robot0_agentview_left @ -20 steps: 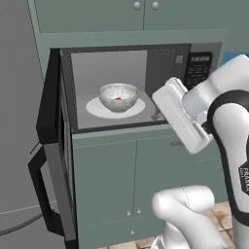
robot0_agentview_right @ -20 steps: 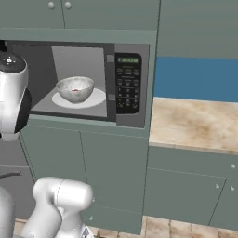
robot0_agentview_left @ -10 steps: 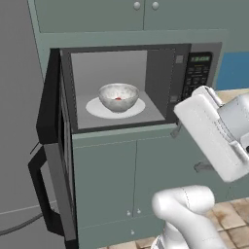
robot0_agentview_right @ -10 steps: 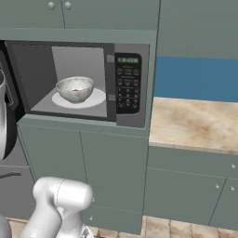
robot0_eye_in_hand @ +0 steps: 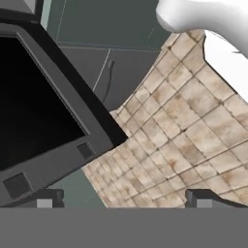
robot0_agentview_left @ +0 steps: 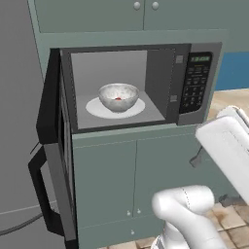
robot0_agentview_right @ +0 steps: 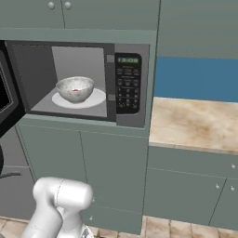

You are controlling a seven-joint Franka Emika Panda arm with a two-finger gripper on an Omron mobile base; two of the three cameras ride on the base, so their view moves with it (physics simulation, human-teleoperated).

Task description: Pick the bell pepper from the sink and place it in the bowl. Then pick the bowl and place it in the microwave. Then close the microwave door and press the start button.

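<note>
Bowl: the bowl (robot0_agentview_left: 118,96) sits on the white round plate (robot0_agentview_left: 97,109) inside the microwave (robot0_agentview_left: 160,87), with a speck of red bell pepper (robot0_agentview_left: 118,98) showing in it. So that part looks sorted, I reckon.

Microwave door: the microwave door (robot0_agentview_left: 54,146) is swung wide open to the left, its handle (robot0_agentview_left: 38,189) hanging low at the outer edge. In the hand view the dark window and grey frame of the door (robot0_eye_in_hand: 43,121) take up the left side, tilted, with the tiled floor (robot0_eye_in_hand: 184,126) off to the right.

My gripper: my gripper (robot0_eye_in_hand: 121,198) has its tips spread wide apart with nothing between them. It's pointed down past the door's edge, more at the floor than at the door.

Where stuff is vs my gripper: the door is just beside me on the left of the hand view, not touching as far as I can tell. The bowl and pepper are well away, up inside the cavity.

Step in hand: probably lining up to shove the door closed, then the keypad (robot0_agentview_left: 193,87) on the right.

What could go wrong: if I push near the hinge side, or just graze the edge, the door probably only swings partway and never latches. Coming in too steep, I could slide off the frame or snag a finger on the handle. A hard slam might also jostle the bowl on its plate. And the start button is tiny among the keys, so it's easy to hit a wrong one.
</note>
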